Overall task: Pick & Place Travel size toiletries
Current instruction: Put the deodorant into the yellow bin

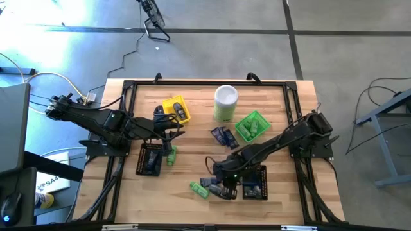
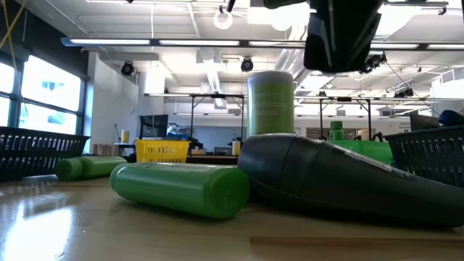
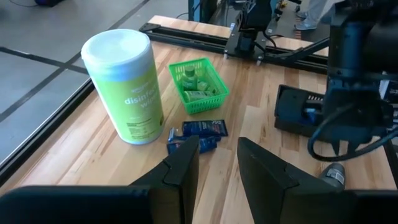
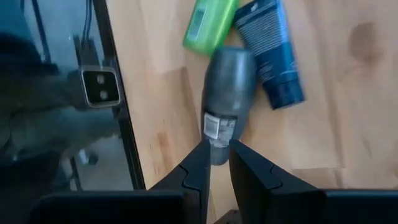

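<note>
My right gripper (image 4: pixel 217 149) hangs over the table's near middle (image 1: pixel 225 190), fingers pointing down with only a narrow gap between them. Below that gap lies one end of a dark grey oval piece (image 4: pixel 229 81), flat on the wood (image 2: pixel 326 174), untouched. A green mini bottle (image 4: pixel 210 22) and a navy packet (image 4: pixel 273 56) lie at its other end. My left gripper (image 3: pixel 219 155) is mostly closed, raised beside the yellow tray (image 1: pixel 175 108). More navy packets (image 1: pixel 224 136) lie mid-table. Another green bottle (image 1: pixel 171 155) lies by the left black tray (image 1: pixel 149 159).
The tall pale-green canister (image 1: pixel 225 102) stands at the far middle. The green tray (image 1: pixel 252 126) beside it holds green bottles. A second black tray (image 1: pixel 255 183) sits right of my right gripper. A black frame rail (image 4: pixel 118 124) runs along the table's near edge.
</note>
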`<state>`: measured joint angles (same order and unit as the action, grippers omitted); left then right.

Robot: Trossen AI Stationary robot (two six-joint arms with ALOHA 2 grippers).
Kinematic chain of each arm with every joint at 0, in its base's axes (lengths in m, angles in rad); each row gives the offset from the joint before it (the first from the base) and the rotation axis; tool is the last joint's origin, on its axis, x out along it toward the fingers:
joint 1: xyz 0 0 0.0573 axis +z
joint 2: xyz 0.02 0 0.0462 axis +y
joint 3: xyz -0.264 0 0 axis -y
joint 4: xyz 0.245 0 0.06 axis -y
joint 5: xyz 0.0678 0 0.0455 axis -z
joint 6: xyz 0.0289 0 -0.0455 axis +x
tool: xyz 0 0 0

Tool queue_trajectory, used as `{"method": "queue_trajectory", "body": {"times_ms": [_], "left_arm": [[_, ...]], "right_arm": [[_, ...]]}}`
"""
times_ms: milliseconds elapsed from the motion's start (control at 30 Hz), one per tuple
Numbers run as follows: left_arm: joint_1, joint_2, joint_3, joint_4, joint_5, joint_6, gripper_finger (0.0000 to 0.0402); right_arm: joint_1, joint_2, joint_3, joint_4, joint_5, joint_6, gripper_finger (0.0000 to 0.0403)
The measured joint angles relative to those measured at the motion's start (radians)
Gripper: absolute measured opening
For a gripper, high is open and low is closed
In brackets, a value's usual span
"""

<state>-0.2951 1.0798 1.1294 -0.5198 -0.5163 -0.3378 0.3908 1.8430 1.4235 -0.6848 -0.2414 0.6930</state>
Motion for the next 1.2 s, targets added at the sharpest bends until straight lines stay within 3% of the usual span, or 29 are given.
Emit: {"method": "queue_trajectory", "body": {"times_ms": [233,500,867,1000,1200], "left_arm": [[0.0,0.0,0.0,-0.015,-0.003,0.0,0.0106],[0.0,0.0,0.0,-0.014,-0.003,0.0,0.0106],[0.0,0.0,0.0,-0.006,0.005,-0.007,0.0106],[0.0,0.0,0.0,-0.01,0.016,-0.007,0.0106],[0.0,0.001,0.0,-0.024,0.017,0.0,0.0106]], "right_arm": [[0.002,0.03,-0.001,0.012,-0.104,-0.12,0.005],[0.003,0.03,0.0,0.006,-0.105,-0.178,0.005],[0.04,0.03,0.0,0.006,0.133,-0.142,0.0057],[0.061,0.03,0.0,0.015,0.189,-0.13,0.0094],[0.093,0.03,0.0,0.022,0.248,-0.036,0.0203]]}}
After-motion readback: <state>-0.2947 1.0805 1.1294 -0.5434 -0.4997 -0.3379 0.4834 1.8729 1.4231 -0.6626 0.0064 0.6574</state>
